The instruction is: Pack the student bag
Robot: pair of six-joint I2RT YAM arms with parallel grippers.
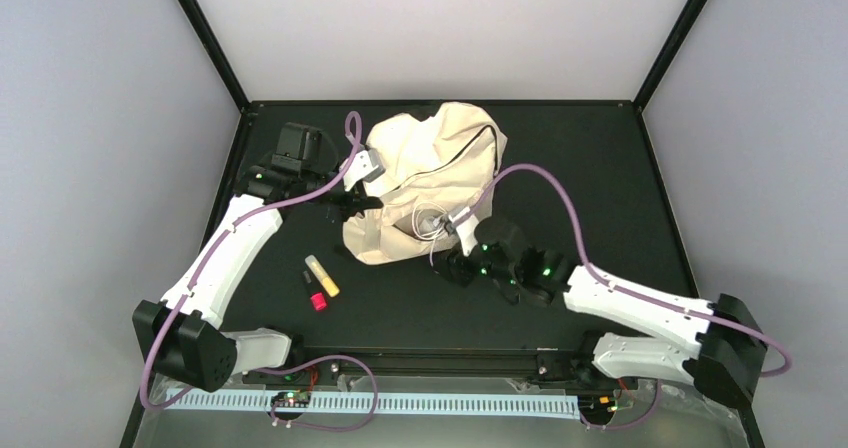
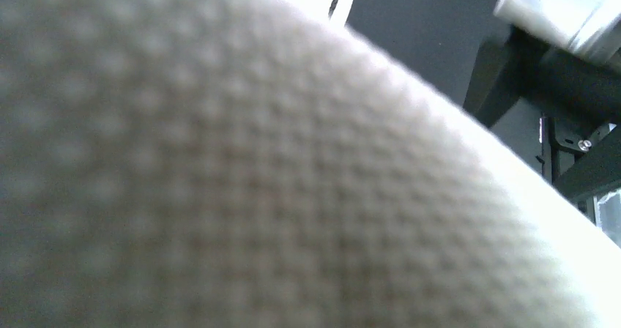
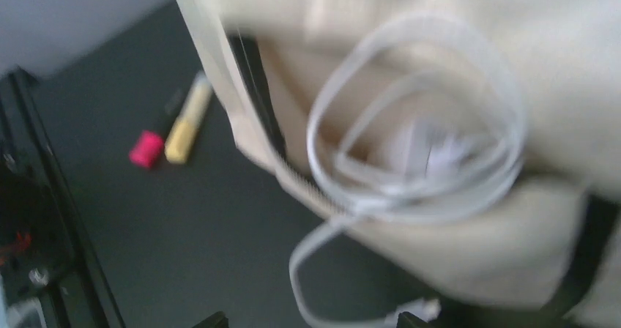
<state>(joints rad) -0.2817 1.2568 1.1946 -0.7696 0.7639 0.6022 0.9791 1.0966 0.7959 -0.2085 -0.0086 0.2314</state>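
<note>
Student bag (image 1: 425,183): crumpled cream backpack at the far middle of the table (image 1: 620,218), with a zipped pocket gaping toward the near edge.
Cable (image 3: 410,159): white coil in that opening, one end trailing out.
Right gripper (image 1: 447,260): released, jaws spread, just near of the coil.
Left gripper (image 1: 352,205): clenched against the bag's left side; a pinch on the fabric cannot be told.
Yellow marker (image 1: 323,276), red piece (image 1: 318,302): on the table, near-left of the bag.

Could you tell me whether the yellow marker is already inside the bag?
No, the yellow marker lies out on the black table just beside the student bag.
</note>
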